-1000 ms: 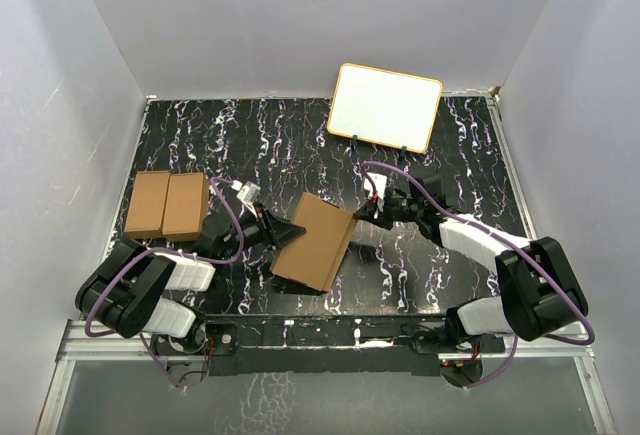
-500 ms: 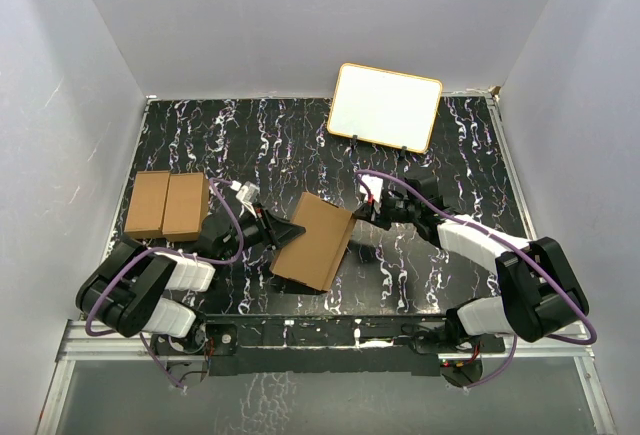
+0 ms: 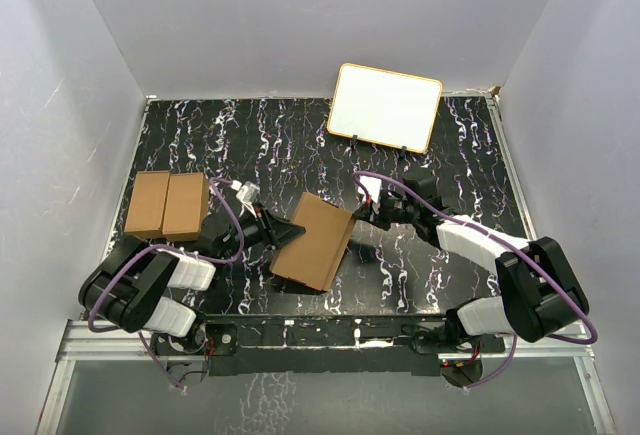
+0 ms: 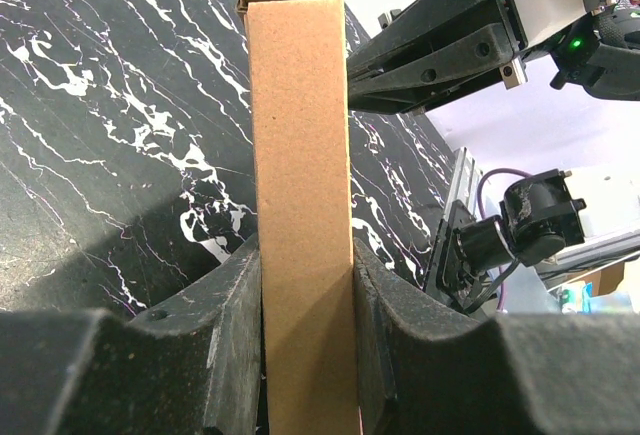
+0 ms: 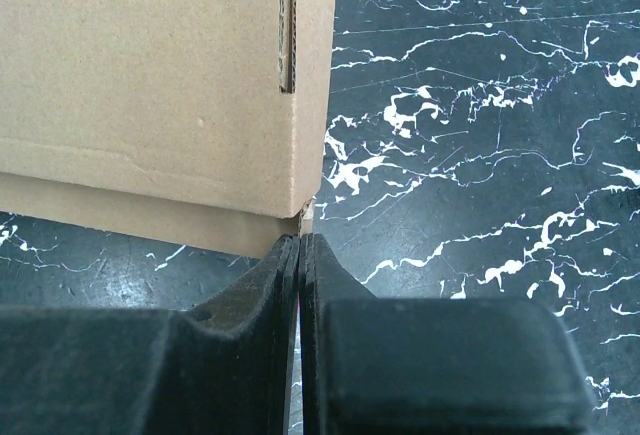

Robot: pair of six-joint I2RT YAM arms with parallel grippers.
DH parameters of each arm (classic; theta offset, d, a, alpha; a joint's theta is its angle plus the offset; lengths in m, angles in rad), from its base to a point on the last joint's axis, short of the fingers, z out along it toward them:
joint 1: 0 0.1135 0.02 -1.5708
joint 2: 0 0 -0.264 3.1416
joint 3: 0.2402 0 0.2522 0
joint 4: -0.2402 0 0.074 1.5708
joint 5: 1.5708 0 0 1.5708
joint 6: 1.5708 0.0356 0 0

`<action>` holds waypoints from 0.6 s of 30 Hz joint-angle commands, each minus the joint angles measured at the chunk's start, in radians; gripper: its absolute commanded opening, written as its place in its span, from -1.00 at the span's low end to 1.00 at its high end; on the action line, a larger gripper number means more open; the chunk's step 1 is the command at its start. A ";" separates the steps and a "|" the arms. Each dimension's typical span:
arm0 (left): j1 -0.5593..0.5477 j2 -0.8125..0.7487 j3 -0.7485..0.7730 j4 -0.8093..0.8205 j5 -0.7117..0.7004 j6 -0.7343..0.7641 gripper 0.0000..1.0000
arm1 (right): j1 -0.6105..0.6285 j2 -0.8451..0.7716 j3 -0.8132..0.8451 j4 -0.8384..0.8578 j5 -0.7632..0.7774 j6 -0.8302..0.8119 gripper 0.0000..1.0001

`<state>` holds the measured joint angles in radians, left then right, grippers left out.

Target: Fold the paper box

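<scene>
The paper box is a slim brown carton held broad face up over the black marbled table, near its front middle. My left gripper is shut on its left end; in the left wrist view the box is seen edge-on between the two pads of that gripper. My right gripper is at the box's right corner. In the right wrist view the jaws of my right gripper are pressed together, tips touching the lower corner of the box, with nothing seen between them.
Twin brown cartons lie at the table's left side. A white board with a yellow rim stands at the back right. The right arm's black fingers show beyond the box in the left wrist view.
The right arm's wrist has shifted slightly leftward and back, keeping its tips at the box's right corner. The left gripper and the box have hardly moved.
</scene>
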<state>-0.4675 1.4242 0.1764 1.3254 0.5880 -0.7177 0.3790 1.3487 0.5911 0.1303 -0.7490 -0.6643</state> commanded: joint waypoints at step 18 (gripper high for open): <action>0.011 0.007 0.100 -0.038 0.093 0.119 -1.00 | 0.021 -0.037 0.077 -0.074 -0.008 0.046 -0.85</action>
<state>-0.4587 1.4651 0.2256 1.3064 0.6495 -0.7021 0.3805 1.3319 0.6151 0.0521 -0.7124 -0.6468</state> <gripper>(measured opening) 0.311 0.084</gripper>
